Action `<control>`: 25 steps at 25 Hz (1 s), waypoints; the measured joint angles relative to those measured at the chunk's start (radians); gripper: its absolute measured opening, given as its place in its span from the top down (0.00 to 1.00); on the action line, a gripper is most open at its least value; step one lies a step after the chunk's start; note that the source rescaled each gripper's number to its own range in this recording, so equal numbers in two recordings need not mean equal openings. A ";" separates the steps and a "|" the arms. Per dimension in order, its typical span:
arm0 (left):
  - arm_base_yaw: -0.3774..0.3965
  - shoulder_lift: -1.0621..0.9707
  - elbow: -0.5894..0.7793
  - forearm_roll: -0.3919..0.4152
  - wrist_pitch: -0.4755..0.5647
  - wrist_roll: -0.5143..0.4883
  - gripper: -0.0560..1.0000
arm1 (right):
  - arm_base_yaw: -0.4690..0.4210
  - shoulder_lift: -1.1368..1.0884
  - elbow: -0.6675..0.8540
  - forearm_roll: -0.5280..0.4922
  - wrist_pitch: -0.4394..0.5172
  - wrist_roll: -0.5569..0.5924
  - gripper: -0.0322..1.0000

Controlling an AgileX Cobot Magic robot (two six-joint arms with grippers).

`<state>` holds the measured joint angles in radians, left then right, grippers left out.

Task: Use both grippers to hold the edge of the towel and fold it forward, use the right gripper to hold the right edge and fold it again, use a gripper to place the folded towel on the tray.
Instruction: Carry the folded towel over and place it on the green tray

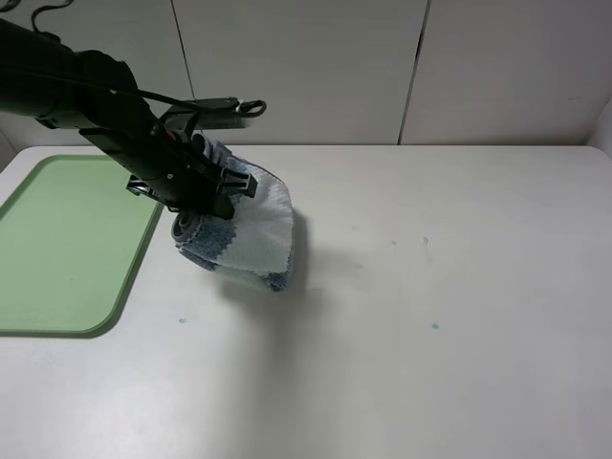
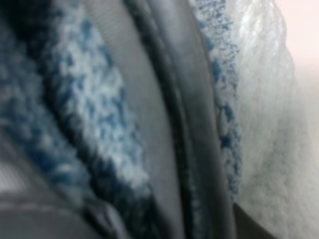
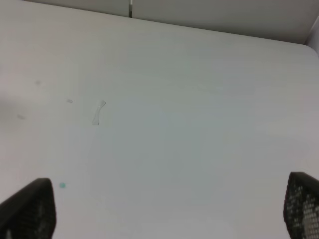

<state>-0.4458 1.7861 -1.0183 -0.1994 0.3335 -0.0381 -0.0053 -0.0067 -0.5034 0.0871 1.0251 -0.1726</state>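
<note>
From above, the left gripper [image 1: 212, 187] clamps the folded towel [image 1: 251, 229] beside the tray [image 1: 67, 251] at the desk's [image 1: 430, 382] left edge. The left wrist shows mostly towel folds [image 2: 149, 119]. The right gripper [image 3: 167, 211] gapes wide over bare desk.

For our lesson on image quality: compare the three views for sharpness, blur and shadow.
Exterior high: sharp; the towel, held in the left gripper, casts a soft shadow on the table beside the tray. Left wrist: towel fills most of the frame, badly out of focus. Right wrist: evenly lit table, right gripper fingertips blurred at the edge.
</note>
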 joint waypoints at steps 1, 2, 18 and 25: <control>0.015 -0.011 0.012 0.002 0.001 0.000 0.79 | 0.000 0.000 0.000 0.000 0.000 0.000 0.00; 0.029 -0.019 0.023 0.003 0.004 0.000 0.79 | 0.000 0.000 0.000 0.000 0.000 0.000 0.00; 0.261 -0.128 0.108 0.114 0.073 0.000 0.79 | 0.000 0.000 0.000 0.001 0.000 0.000 0.00; 0.361 -0.131 0.110 0.169 0.092 0.000 0.79 | 0.000 0.000 0.000 0.001 0.000 0.000 0.00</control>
<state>-0.0845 1.6547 -0.9080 -0.0305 0.4258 -0.0381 -0.0053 -0.0067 -0.5034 0.0880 1.0251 -0.1726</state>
